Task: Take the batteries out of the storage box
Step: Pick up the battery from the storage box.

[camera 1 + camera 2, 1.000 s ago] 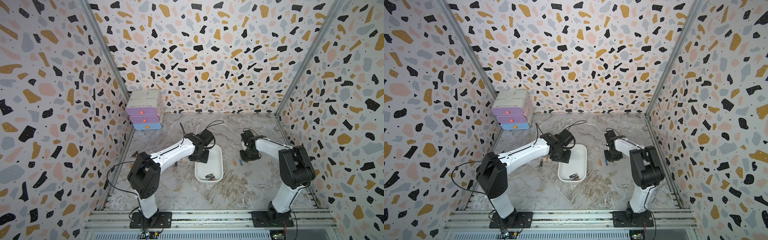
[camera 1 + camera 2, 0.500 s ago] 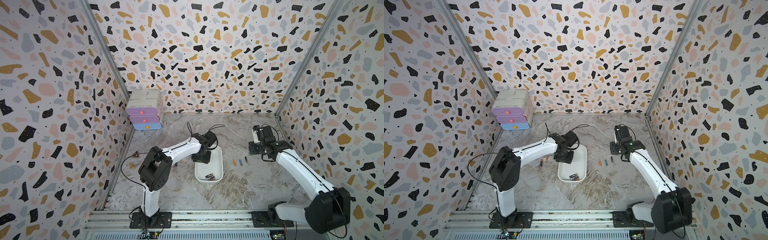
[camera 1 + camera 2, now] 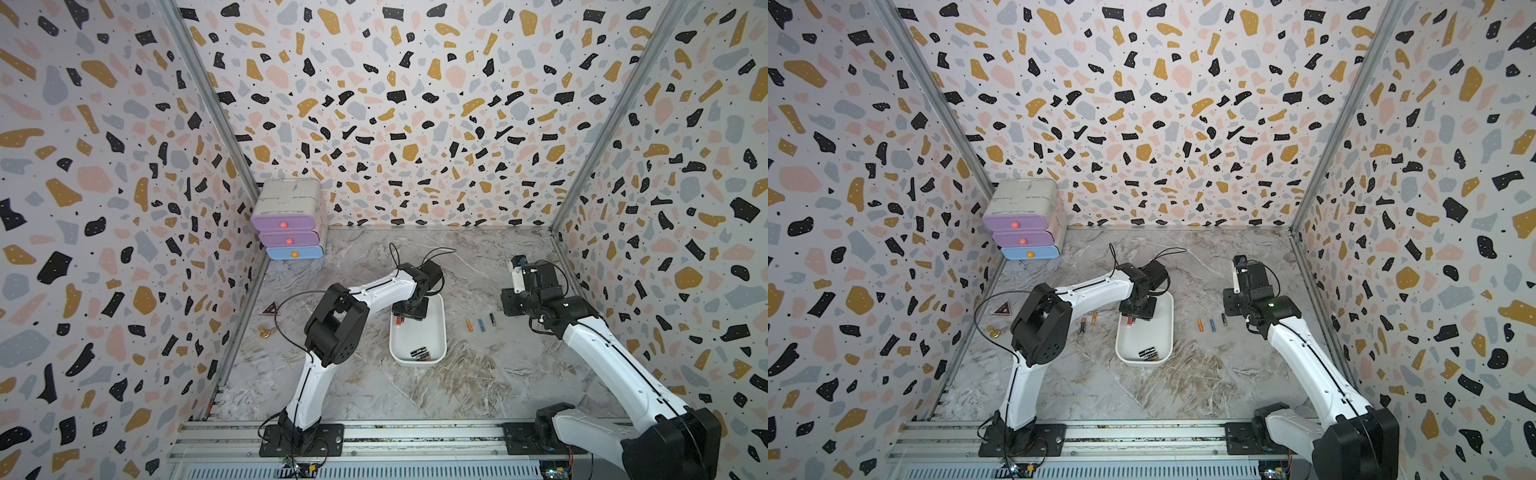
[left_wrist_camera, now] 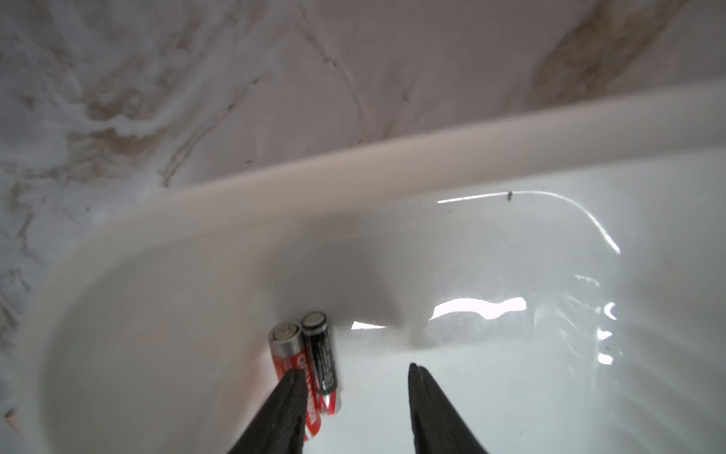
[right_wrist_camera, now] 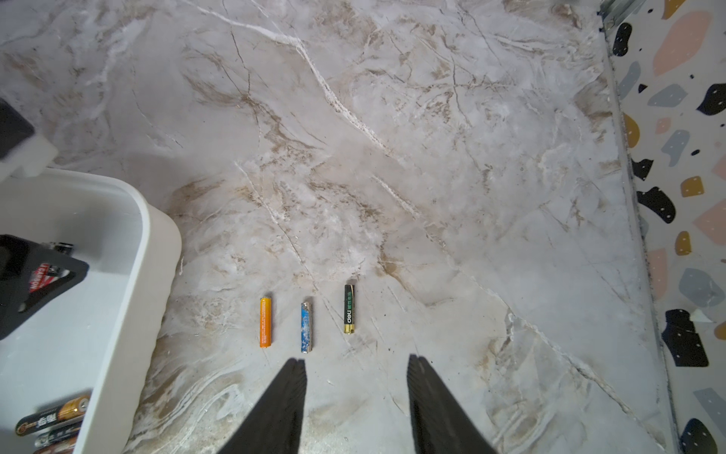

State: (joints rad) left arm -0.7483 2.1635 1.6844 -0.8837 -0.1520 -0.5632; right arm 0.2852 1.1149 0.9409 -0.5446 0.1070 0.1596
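The shallow white plastic storage box (image 3: 444,332) (image 3: 1171,328) is sitting near the middle of the marble-patterned table (image 3: 415,395), its long side running away from the robot. Inside it, a red cylindrical battery (image 4: 288,350) and a black cylindrical battery (image 4: 322,353) are lying side by side, touching, against the wall at the far end on the left arm's side. A small cluster of black and copper-tipped batteries (image 3: 420,354) (image 3: 1148,354) (image 5: 51,416) is lying at the box's near end.

The left pincer (image 4: 353,369) is reaching down into the far end of the box. Its jaws are standing partly apart with nothing between them. In the left wrist view one finger is overlapping the red battery; whether it is touching cannot be told.

On the table just beside the box, on the right arm's side, an orange battery (image 5: 266,322) (image 3: 469,325), a blue battery (image 5: 307,327) (image 3: 481,325) and a black battery with green print (image 5: 349,309) (image 3: 492,319) are lying in a row, apart from one another. The right pincer (image 5: 355,358) is hovering above the table near them, jaws partly apart and holding nothing.

In a top view, two more batteries, one dark (image 3: 1082,325) and one orange (image 3: 1094,318), are lying on the table on the box's other side. A white drawer unit with purple and blue drawers (image 3: 289,220) is standing in the far corner.
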